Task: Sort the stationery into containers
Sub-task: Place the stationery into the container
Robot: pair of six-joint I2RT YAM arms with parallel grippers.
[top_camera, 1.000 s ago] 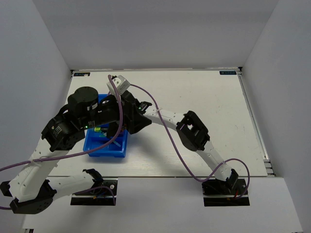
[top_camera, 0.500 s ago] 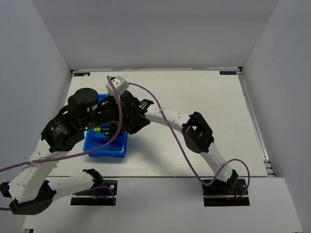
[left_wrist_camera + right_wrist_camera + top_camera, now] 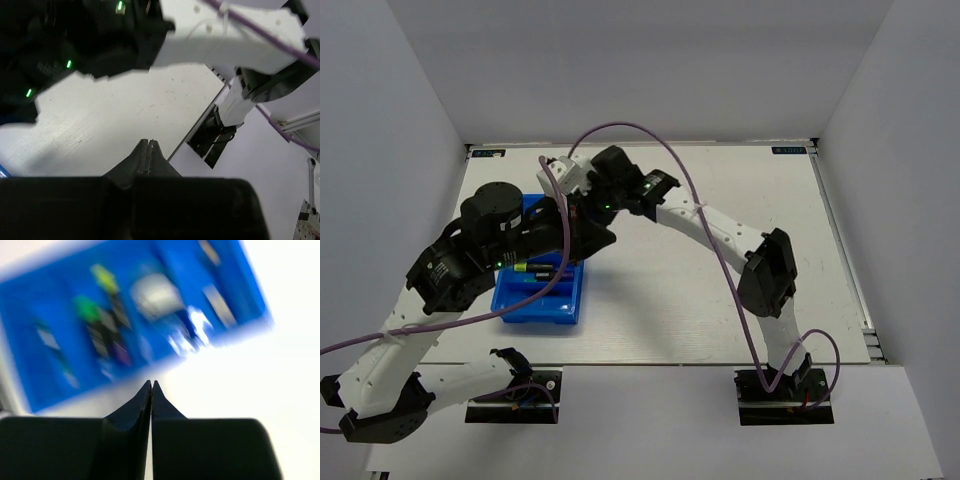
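The left claw point(image 3: 148, 145) and right claw point(image 3: 151, 385) are pinched shut on nothing, and the bright blue plastic tray point(image 3: 535, 313) ahead of the right one looks filled, so sorting seems done and both should lift away.

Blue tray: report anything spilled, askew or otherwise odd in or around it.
Nothing stands out. The tray sits flat on the table, highlighters inside it. The right wrist view is too blurred for finer detail.

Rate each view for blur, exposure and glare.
Right wrist: rectangular bright blue plastic tray heavily blurred, white table blown out, right gripper sharp. Left wrist: mostly sharp, black arm housing underexposed. Top external: sharp, evenly lit.
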